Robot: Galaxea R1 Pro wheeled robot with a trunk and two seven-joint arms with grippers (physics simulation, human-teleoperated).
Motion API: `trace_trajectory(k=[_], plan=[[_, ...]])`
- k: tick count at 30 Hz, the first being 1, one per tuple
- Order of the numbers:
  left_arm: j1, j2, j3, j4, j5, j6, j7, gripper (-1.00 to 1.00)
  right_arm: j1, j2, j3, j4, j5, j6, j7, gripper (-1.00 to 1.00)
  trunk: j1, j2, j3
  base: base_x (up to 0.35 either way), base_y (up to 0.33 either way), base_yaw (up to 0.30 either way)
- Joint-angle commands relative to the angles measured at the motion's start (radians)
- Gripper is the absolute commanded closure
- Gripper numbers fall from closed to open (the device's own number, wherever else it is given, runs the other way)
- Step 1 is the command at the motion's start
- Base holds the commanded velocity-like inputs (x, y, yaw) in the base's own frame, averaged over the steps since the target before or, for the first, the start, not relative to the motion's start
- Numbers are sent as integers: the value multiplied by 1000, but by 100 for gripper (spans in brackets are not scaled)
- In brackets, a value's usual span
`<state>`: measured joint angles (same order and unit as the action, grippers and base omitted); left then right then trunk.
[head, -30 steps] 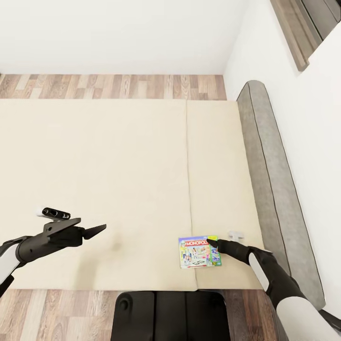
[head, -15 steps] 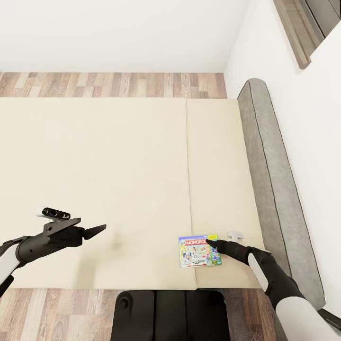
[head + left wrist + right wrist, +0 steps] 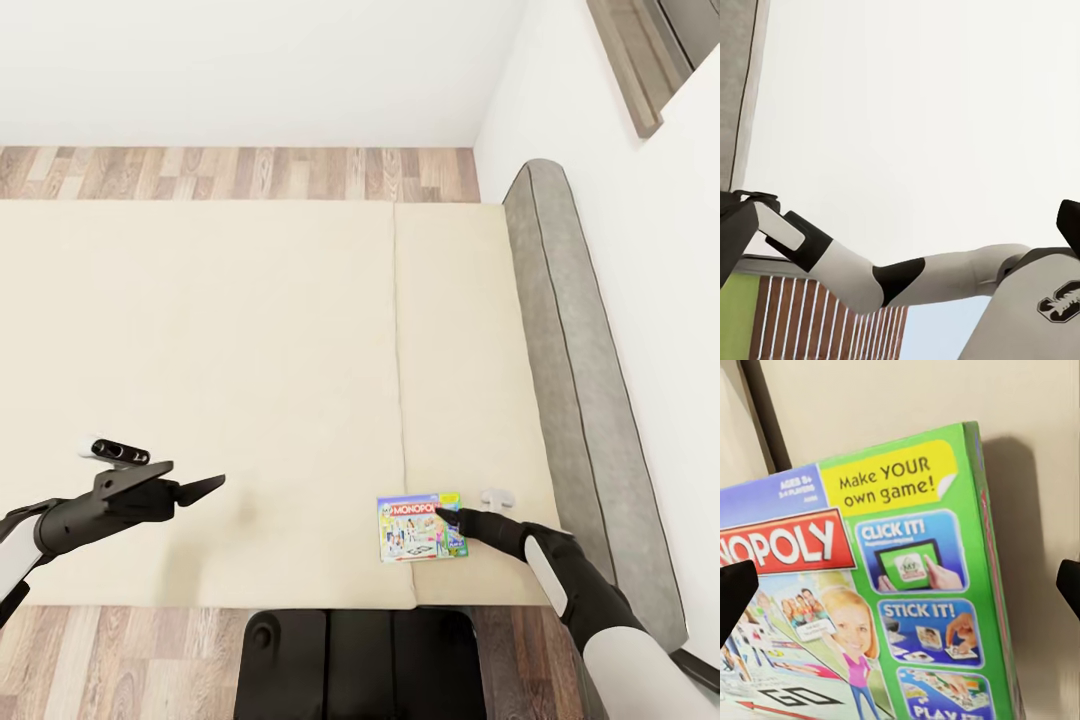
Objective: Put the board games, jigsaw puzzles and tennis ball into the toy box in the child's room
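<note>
Camera tilted slightly; bed edge sits higher in frame, arms unchanged. Monopoly board game [image 3: 422, 527] lies flat on the bed [image 3: 250, 350] at 5 o'clock. Right gripper [image 3: 450, 516], jaws spread, straddles its green end, not yet closed. Left gripper [image 3: 205, 485] hovers at 8 o'clock, spread, empty. Judgement: early stage; toy box unseen.

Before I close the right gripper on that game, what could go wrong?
The Monopoly box lies flat on the bed, so the open right gripper, straddling its green edge, may only push it along the soft cover. The box sits near the bed's front edge, so a slide toward the robot could drop it on the floor.
</note>
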<state>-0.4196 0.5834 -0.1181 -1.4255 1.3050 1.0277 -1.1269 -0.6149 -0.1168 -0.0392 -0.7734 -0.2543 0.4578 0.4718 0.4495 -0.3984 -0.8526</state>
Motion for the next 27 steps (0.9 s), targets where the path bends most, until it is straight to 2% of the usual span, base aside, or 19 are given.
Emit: trace_trajectory(k=[1,10,27], plan=[[-1,1,-2,0,2,5,-2,-100,0,1,-2,0,-7,8,2,-100,0,-2,-3,0,0,0],[-1,-7,-2,0,-4,6,-1,-100,0,2,-1,4,-7,10,5,-100,0,-2,-14,0,0,0],[-1,-14,-3,0,-6,5,1,-100,1,3,1,5,-7,11,7,-100,0,-2,-15,0,29,0]])
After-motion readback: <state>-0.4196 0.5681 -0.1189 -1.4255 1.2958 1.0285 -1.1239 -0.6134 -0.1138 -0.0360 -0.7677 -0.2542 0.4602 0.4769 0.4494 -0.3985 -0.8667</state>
